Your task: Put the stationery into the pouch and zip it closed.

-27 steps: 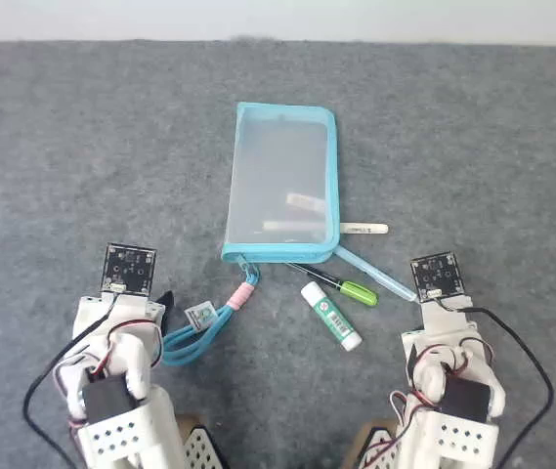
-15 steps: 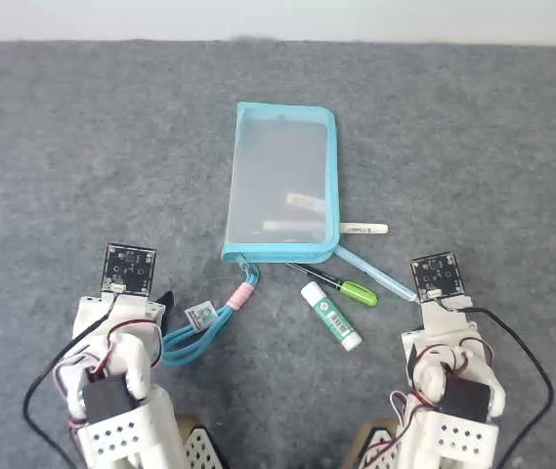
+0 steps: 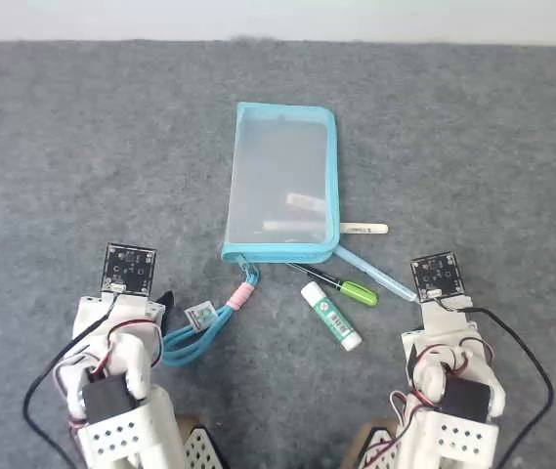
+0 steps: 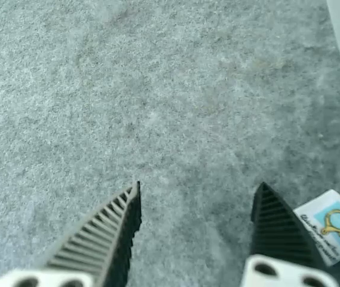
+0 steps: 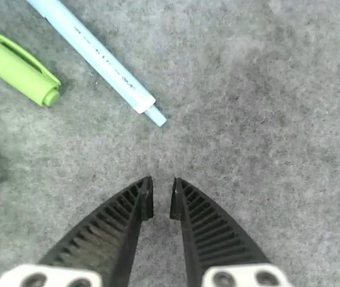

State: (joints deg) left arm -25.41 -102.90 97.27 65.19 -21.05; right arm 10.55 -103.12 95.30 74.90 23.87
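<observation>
Pouch (image 3: 282,186) lay flat on the grey bench (image 3: 82,147), with a white pen (image 3: 365,229), pale blue pen (image 3: 375,274), green-capped marker (image 3: 341,284) and glue stick (image 3: 331,315) outside just beside it, so packing and zipping looked barely begun. The wrist views added what the high view hid: the left gripper (image 4: 196,209) had its fingers spread wide and empty, while the right gripper (image 5: 161,197) had its fingers almost together, holding nothing, near the blue pen's tip

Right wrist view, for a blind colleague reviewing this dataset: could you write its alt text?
The right hand, nearly closed and holding nothing, hangs over a grey mat. Ahead of it lie a light blue pen and, beside that, a green pen cap.
</observation>
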